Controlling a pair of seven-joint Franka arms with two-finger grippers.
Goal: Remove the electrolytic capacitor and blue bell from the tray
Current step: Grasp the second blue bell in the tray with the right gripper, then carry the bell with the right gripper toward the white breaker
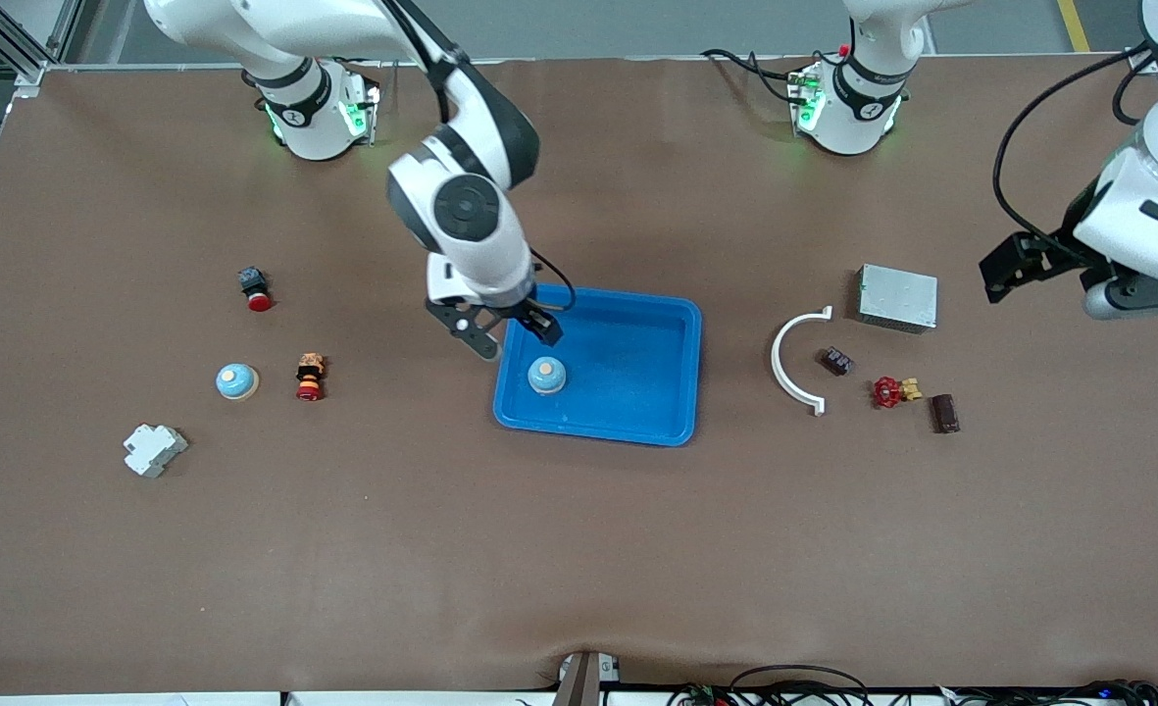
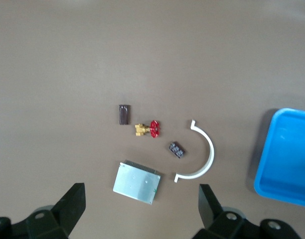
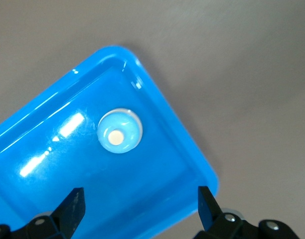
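A light blue bell (image 1: 546, 375) with a tan button sits inside the blue tray (image 1: 696, 373), at the tray's end toward the right arm. My right gripper (image 1: 512, 335) hangs open and empty over that tray edge, just above the bell. In the right wrist view the bell (image 3: 119, 131) lies in the tray (image 3: 192, 149) ahead of the open gripper (image 3: 140, 199). A dark brown capacitor (image 1: 944, 413) lies on the table toward the left arm's end; it also shows in the left wrist view (image 2: 124, 114). My left gripper (image 1: 1015, 267) (image 2: 141, 196) is open and empty, high above the table beside a metal box (image 1: 897, 296).
A second blue bell (image 1: 236, 380), a red push button (image 1: 257, 290), a red and yellow part (image 1: 310, 377) and a white block (image 1: 154, 449) lie toward the right arm's end. A white curved bracket (image 1: 792, 365), a small black part (image 1: 836, 361) and a red valve (image 1: 892, 391) lie near the capacitor.
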